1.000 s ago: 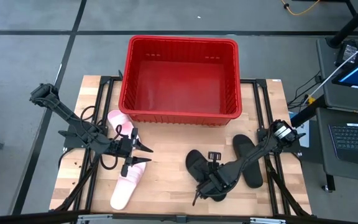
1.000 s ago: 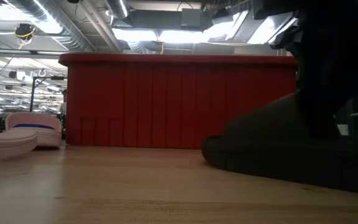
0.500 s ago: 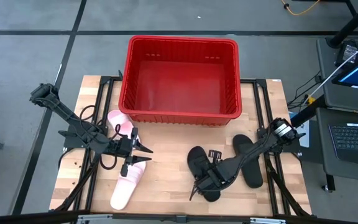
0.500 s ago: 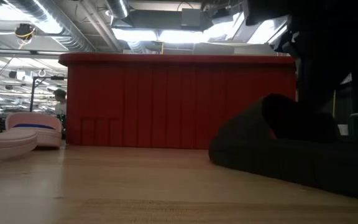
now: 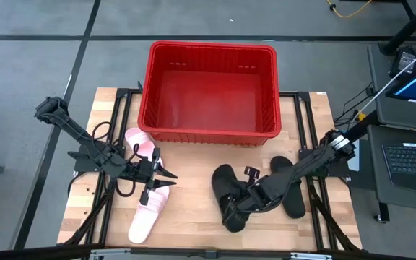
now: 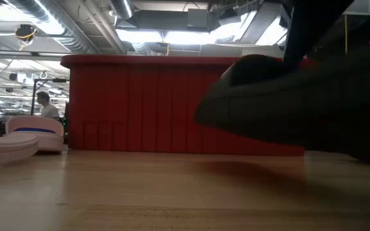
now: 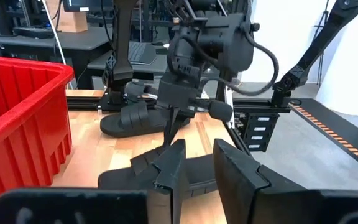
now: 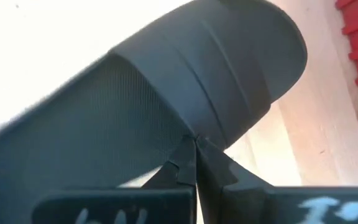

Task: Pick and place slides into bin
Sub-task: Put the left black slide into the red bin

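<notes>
Wooden planks make up your table top (image 5: 193, 209), which sits on a dark frame over a grey floor, with a laptop cart (image 5: 410, 155) off to the robot's right.

Your right gripper (image 5: 231, 209) is clamped on a black slide (image 5: 226, 193), its fingers (image 8: 188, 163) pinched tight together on the sandal's edge. In the low view that slide (image 6: 288, 102) hangs clear of the wood, tilted, with a shadow under it and the red wall behind. From above it sits in front of the bin's near wall, toward the table's front edge.

The second black slide (image 5: 289, 189) lies flat on the table just to the right of the held one, partly under the right arm.

Your left gripper (image 5: 163, 179) waits over the left half of the table with its fingers (image 7: 235, 174) narrowly parted and holding nothing. One pale pink slide (image 5: 148, 213) lies just below it in the high view, pointing toward the front-left corner. The other pink slide (image 5: 139, 144) rests beside the bin's front-left corner.

The red bin (image 5: 209, 52) stands at the back centre of the table, with none of the four slides inside it.

Across the room, the low view shows a person (image 6: 44, 106) far behind the table.
</notes>
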